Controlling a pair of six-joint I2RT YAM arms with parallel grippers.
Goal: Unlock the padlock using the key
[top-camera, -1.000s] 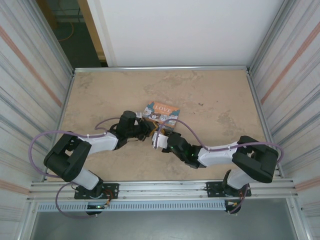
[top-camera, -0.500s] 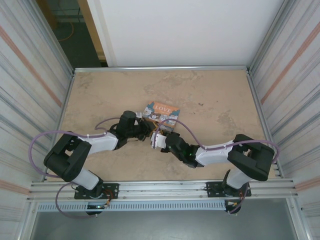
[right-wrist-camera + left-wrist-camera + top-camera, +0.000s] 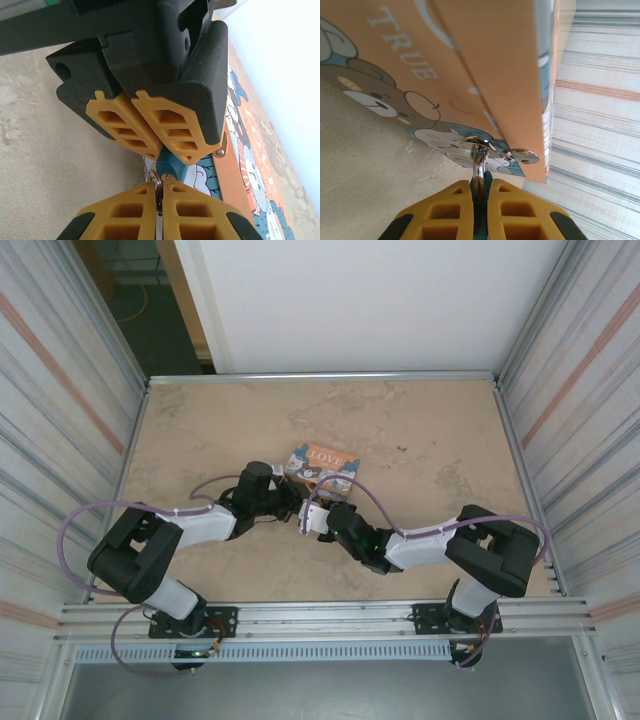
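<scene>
The tiny blue padlock [image 3: 173, 165] hangs by its thin silvery shackle [image 3: 479, 159] from the metal hasp [image 3: 522, 156] of the orange tin. My left gripper [image 3: 481, 184] is shut on the padlock's blue body, just below the tin's edge. In the right wrist view the left gripper [image 3: 169, 152] comes in from above with the padlock pinched at its tips. My right gripper [image 3: 161, 186] is shut on the key [image 3: 159, 199], whose ring [image 3: 152, 176] sticks out beside the fingers. The key's end touches the padlock's underside. Both grippers meet tip to tip at the table's middle [image 3: 305, 510].
The orange "LOVE" tin [image 3: 324, 464] with cartoon animals lies flat just behind the grippers. Metal rails [image 3: 320, 376] edge the beige table, and corrugated walls [image 3: 60, 400] close in on both sides.
The right arm's forearm and elbow have swung left, bringing its gripper slightly closer to the left gripper. The left arm and the tin have stayed put.
</scene>
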